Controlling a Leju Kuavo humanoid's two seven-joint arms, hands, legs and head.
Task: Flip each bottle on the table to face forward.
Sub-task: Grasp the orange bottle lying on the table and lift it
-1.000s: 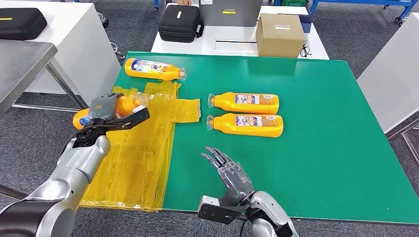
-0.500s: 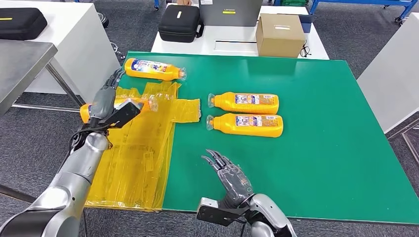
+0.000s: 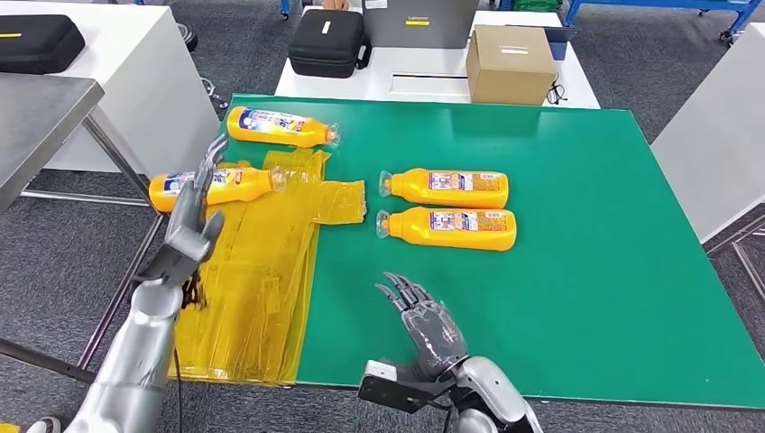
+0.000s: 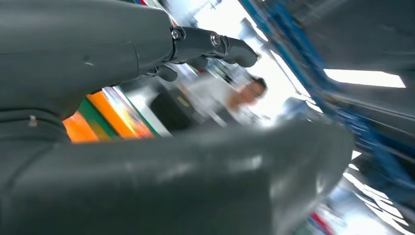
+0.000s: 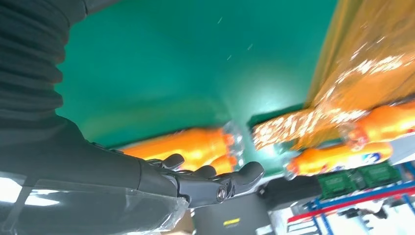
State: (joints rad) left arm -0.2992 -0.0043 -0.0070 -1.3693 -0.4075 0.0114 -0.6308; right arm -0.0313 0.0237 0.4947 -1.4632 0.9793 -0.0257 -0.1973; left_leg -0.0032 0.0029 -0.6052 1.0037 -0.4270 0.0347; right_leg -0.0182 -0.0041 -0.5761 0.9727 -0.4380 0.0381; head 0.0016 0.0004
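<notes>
**Left hand free, nearest bottle well below it**

The left hand [image 3: 191, 224] is raised at the worktop's [image 3: 577, 271] left edge, fingers stretched out and apart, holding nothing. Well below it lies the near-left bottle [image 3: 216, 186] — on its side on the yellow plastic sheet [image 3: 262, 271], its base overhanging the worktop's left edge and its cap pointing right, toward the middle. Its long axis runs left to right, roughly across the line of the outstretched fingers, so in my judgement a grasp from here would mean closing over the body from above rather than sliding along it.

Further back, the far-left bottle [image 3: 281, 126] lies on the green surface near the rear left corner, also on its side, cap to the right. It sits beyond the first bottle from the left hand, so it too belongs to that arm's reach.

The other two lie side by side in the middle of the worktop, nearly touching — the upper middle bottle [image 3: 447, 188] and the lower middle bottle [image 3: 448, 227], both with caps to the left and labels showing. The right hand [image 3: 424, 323] hovers low over the near edge, fingers apart and lightly curled, with nothing in it. The lower middle bottle is straight ahead of it, well apart, its long axis crossing the hand's line of approach. That makes the right hand the nearer one for the middle pair.
</notes>
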